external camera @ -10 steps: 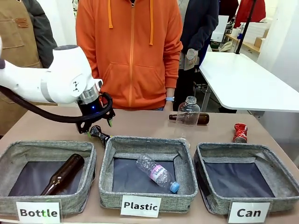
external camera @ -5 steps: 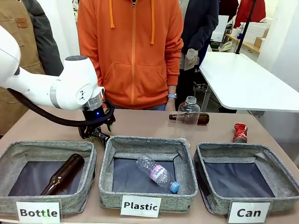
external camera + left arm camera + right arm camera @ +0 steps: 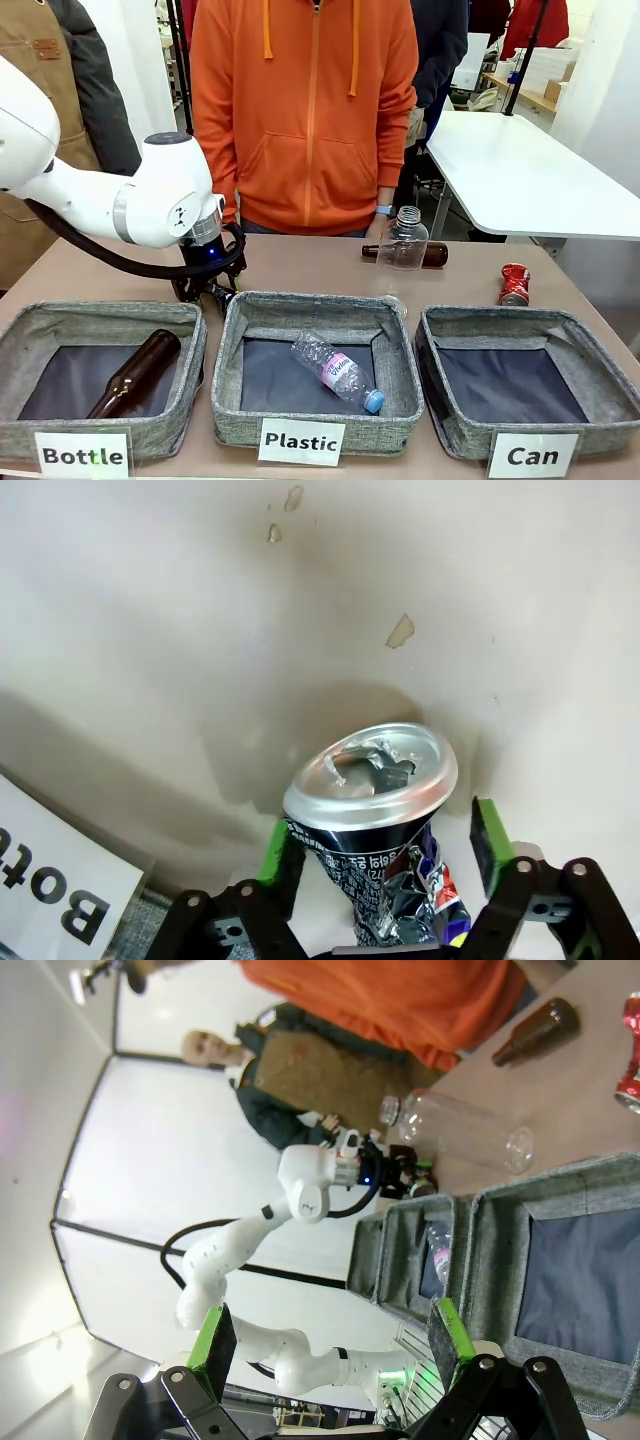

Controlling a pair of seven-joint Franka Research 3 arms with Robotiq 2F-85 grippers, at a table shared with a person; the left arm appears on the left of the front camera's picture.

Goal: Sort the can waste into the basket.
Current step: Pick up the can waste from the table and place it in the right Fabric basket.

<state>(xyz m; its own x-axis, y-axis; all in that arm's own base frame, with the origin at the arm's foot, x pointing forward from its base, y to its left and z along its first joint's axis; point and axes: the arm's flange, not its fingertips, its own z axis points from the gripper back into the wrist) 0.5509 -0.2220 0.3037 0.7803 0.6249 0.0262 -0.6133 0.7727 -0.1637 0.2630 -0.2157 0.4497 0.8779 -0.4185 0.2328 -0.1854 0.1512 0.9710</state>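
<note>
Compared with a second ago, the left arm has slid a bit toward the middle and dropped, and the person in the orange hoodie has shuffled to the right.

Front view: the left end effector [image 3: 213, 291] sits right down at the desk [image 3: 300, 262], just behind the gap between the "Bottle" and "Plastic" bins. The basket [image 3: 600, 395] labelled "Can" holds nothing so far, and the red can [image 3: 514, 284] lies on its side on the desk just behind its far rim. So by our reckoning none of the can sorting is done: one can is only just being picked up and the other is untouched. The wrist and bin rims mostly hide the black can here, so we can't read the grip from this angle.

Left wrist view: much clearer. The black can [image 3: 375, 790] stands crumpled between the green pads [image 3: 281, 846], its silver top facing us, and the left end effector [image 3: 385, 838] has closed on it. One pad looks pressed against it; near the other we see a sliver of gap, so how firm the hold is we can't say. The can's lower end is cut off by the frame.

Right wrist view: the right end effector [image 3: 330, 1335] is spread wide with nothing in it, well clear of the desk. The red can [image 3: 630, 1055] is clipped by the edge.
</note>
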